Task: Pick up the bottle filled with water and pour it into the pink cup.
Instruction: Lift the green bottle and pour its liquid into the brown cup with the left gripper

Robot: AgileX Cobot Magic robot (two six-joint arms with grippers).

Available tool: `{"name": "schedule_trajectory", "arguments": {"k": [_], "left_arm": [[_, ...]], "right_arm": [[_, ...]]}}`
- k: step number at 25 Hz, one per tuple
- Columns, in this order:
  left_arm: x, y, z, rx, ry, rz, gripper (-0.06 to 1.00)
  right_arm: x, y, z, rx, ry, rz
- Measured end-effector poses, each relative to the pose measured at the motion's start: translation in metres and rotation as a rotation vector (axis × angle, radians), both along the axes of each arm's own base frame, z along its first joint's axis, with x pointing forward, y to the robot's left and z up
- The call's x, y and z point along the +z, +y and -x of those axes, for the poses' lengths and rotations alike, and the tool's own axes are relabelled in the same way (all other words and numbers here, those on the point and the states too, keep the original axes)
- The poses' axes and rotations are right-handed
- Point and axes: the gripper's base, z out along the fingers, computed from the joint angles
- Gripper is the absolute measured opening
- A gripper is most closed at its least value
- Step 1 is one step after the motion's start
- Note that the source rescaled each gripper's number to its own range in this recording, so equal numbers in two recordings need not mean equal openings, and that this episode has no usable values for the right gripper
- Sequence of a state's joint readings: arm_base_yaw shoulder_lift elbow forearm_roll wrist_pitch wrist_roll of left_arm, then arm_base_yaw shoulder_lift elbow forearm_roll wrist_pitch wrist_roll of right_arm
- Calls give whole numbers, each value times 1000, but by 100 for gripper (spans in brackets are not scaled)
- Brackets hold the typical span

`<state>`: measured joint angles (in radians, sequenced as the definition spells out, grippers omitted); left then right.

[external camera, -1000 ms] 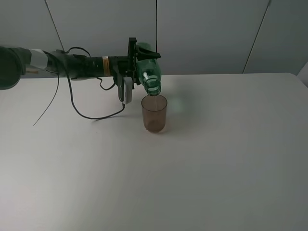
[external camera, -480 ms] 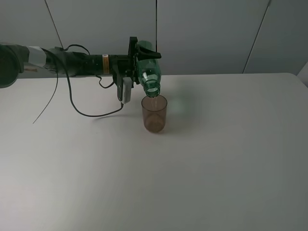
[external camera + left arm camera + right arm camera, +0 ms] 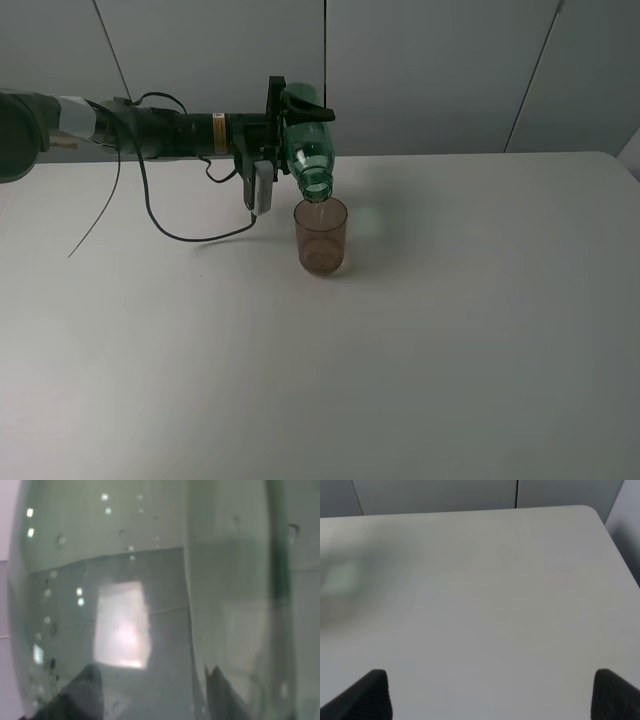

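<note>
My left gripper is shut on the green transparent bottle and holds it tilted steeply, mouth down, just above the pink cup. The cup stands upright on the white table and holds some water. A thin stream runs from the bottle's mouth into it. In the left wrist view the bottle fills the picture, with a water line inside it. The right gripper's two fingertips stand wide apart over bare table with nothing between them; that arm is out of the exterior view.
The white table stretches to the front and right of the cup. A black cable hangs from the left arm and lies on the table left of the cup. Grey wall panels stand behind the table.
The bottle has stayed at the same height and its mouth has shifted a little; the arm has barely moved. The cup has not moved.
</note>
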<state>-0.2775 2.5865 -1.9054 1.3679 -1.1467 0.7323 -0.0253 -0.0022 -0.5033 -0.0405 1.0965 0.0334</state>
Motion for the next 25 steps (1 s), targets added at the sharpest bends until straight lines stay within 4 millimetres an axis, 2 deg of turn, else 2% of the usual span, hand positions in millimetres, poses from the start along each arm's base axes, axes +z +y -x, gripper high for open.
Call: {"name": "schedule_trajectory", "arguments": {"k": [25], "left_arm": [[8,0,2,-21,0,25,1]], "right_arm": [[0,0,0,0,0,0]]}}
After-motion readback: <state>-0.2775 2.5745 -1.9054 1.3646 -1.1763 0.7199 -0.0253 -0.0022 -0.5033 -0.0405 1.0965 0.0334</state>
